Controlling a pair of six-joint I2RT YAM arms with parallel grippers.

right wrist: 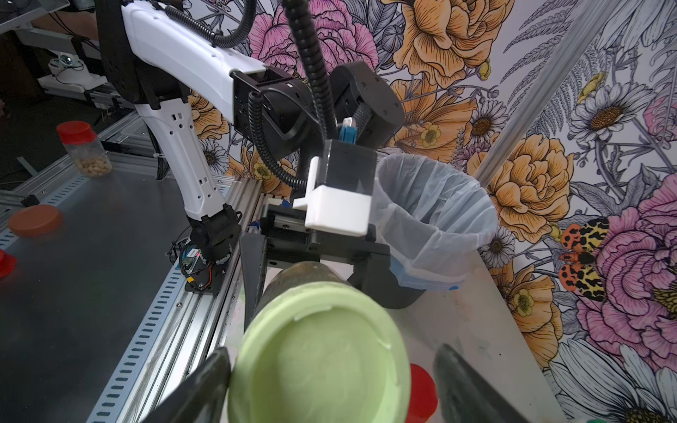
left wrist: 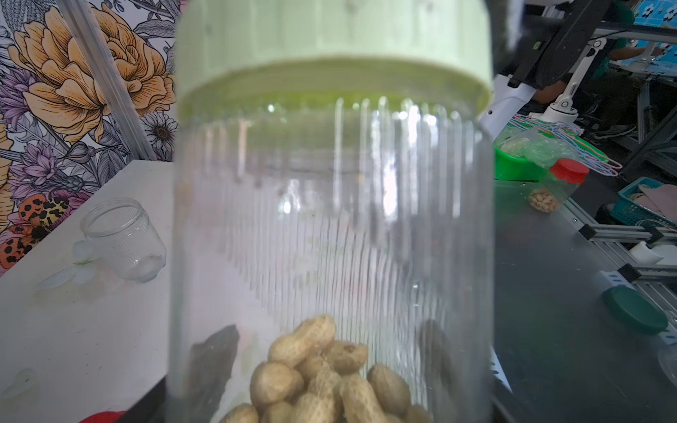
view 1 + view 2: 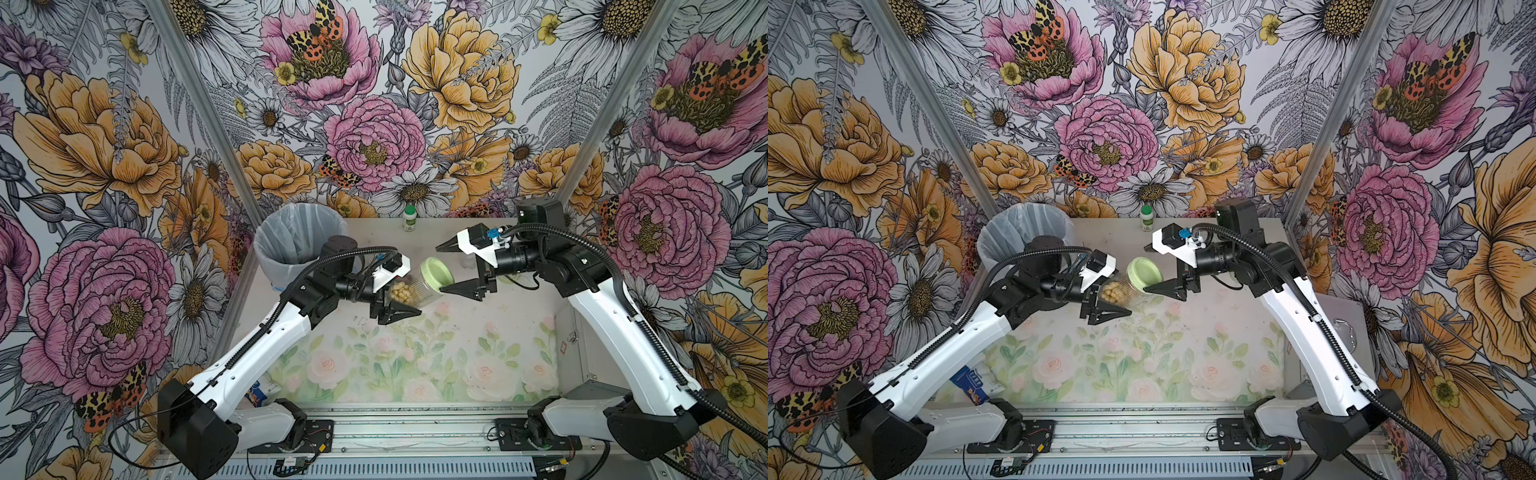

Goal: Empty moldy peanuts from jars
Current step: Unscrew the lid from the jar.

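Note:
My left gripper (image 3: 415, 291) (image 3: 1121, 291) is shut on a clear ribbed jar (image 3: 409, 289) (image 2: 329, 219), which it holds tilted above the table with its pale green lid (image 3: 436, 272) (image 1: 318, 359) toward the right arm. Moldy peanuts (image 3: 399, 291) (image 2: 322, 377) are heaped at the jar's base, between the fingers (image 2: 216, 359). My right gripper (image 3: 439, 268) (image 1: 335, 384) is open and straddles the lid: one finger (image 1: 205, 388) touches the rim, the other stands apart. An empty lidless jar (image 2: 124, 238) stands on the table. A red-lidded jar (image 2: 557, 186) holds peanuts.
A bin with a clear liner (image 3: 297, 237) (image 1: 432, 216) stands at the back left, behind the left gripper. A small white bottle with a green cap (image 3: 409, 218) is at the back wall. A red lid (image 1: 423, 392) shows below the held jar. Loose lids (image 2: 635, 309) lie on the metal shelf.

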